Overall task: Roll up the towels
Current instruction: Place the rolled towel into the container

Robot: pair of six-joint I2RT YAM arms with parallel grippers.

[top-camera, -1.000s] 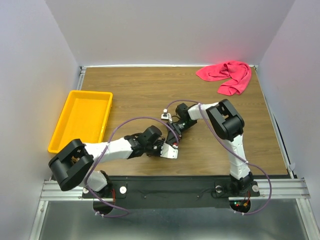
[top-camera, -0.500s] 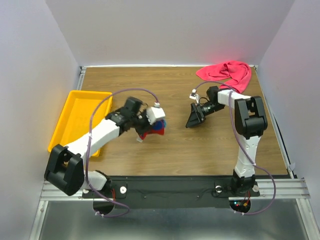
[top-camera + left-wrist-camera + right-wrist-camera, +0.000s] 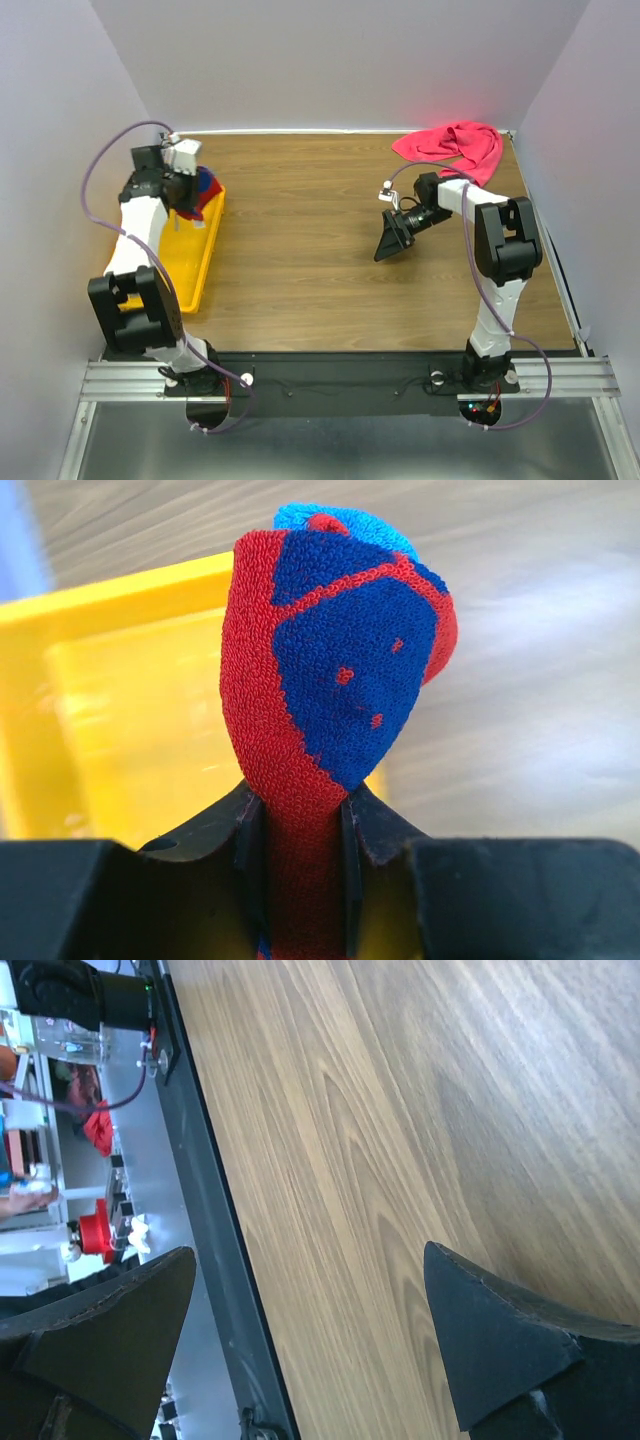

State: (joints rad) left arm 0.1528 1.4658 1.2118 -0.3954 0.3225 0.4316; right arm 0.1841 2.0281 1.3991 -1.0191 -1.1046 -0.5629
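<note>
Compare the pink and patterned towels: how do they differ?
Colour: the pink towel is plain; the patterned towel is red and navy with a light blue patch.
Shape: the pink towel is a loose crumpled heap; the patterned towel is a compact bundle.
Support: the pink towel lies on the table at its far right corner, untouched; the patterned towel is pinched in the left jaws at the yellow tray's far end.
Both are soft cloth.
</note>
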